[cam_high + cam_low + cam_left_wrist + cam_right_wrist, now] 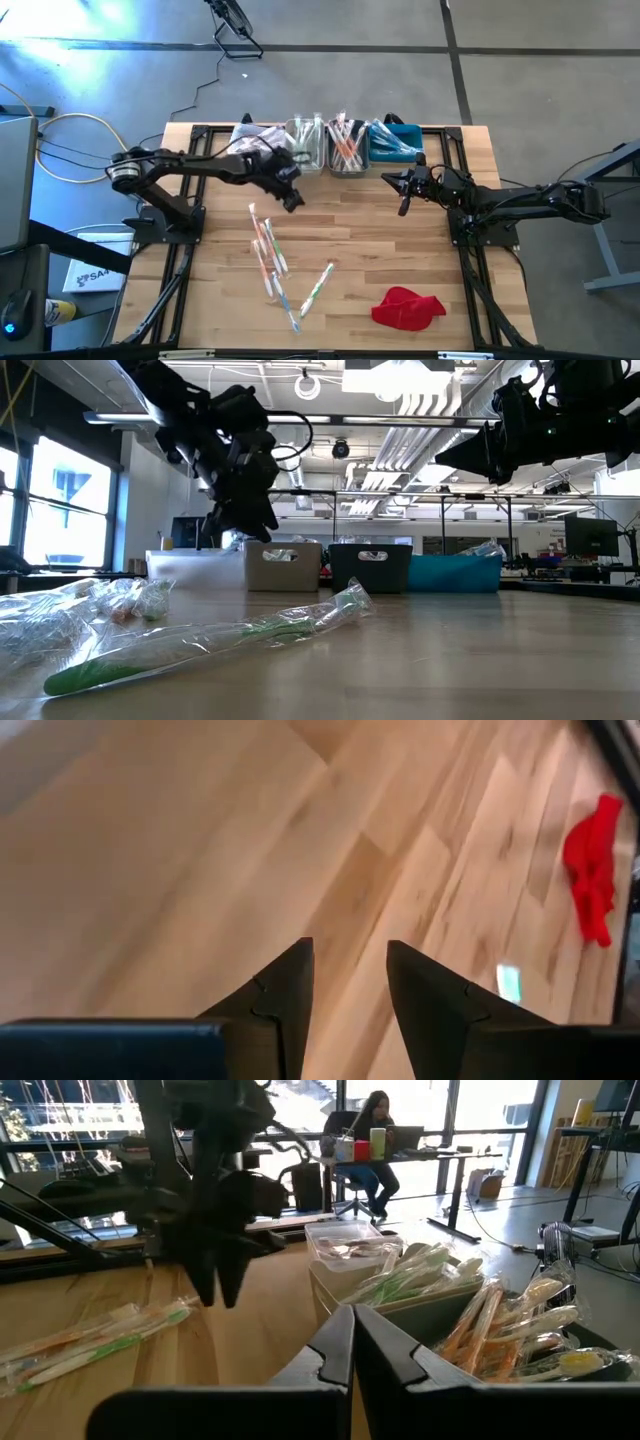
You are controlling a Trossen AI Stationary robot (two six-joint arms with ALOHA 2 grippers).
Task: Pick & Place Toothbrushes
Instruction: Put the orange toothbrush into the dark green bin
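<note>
Several thin, clear-wrapped toothbrushes (268,252) with orange, green and blue handles lie loose on the pale wooden table (340,215), spread in a rough cluster toward its front left, with one green-handled brush (318,287) angled a little apart on the right of the pile. More wrapped brushes stand packed in the row of small rectangular bins (335,145) along the far edge (white, beige, grey and blue, side by side). The left gripper (292,200) hangs above bare wood between the bins and the loose pile, its two dark fingers (290,990) parted with nothing between them. The right gripper (404,207) hovers near the blue bin, its jaws pressed together and empty. A crumpled red cloth (408,307) sits near the table's front right corner, well apart from the brushes. Beyond the table, a person (375,1140) sits at a desk.
</note>
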